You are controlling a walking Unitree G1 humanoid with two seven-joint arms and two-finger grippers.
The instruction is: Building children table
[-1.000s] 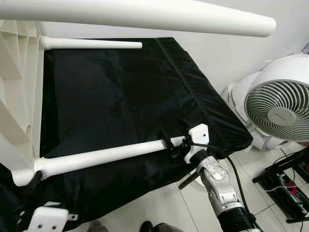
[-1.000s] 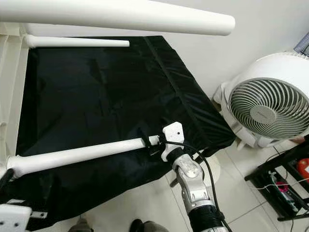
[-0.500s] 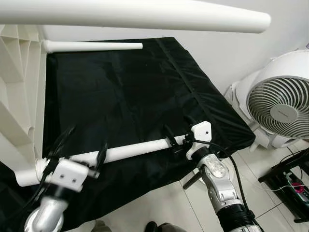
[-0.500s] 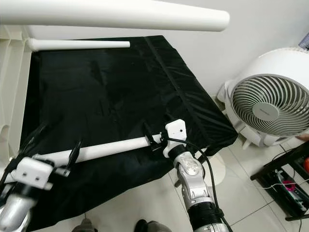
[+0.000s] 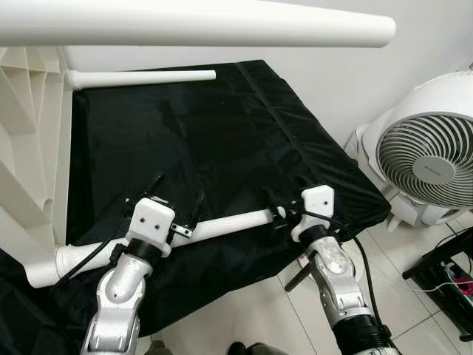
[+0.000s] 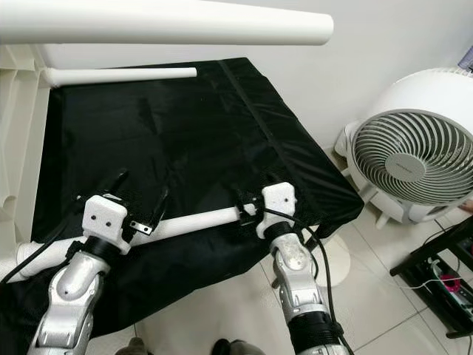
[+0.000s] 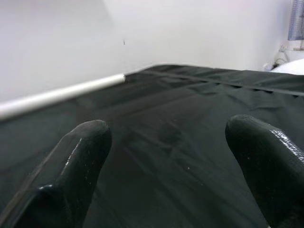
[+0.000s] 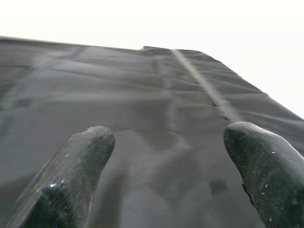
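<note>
White table leg lies across the black cloth near its front edge, and you have both grippers open by it. Your left gripper sits over the leg's middle part, fingers spread wide beyond it, not clamped; its wrist view shows two parted fingertips over the cloth. Your right gripper is at the leg's free end, fingers also apart in its wrist view; can't tell if they touch the leg. The leg's other end joins the white table frame at your left. A second leg lies at the cloth's far edge, a third runs close overhead. White fan stands right, on the tiled floor.
</note>
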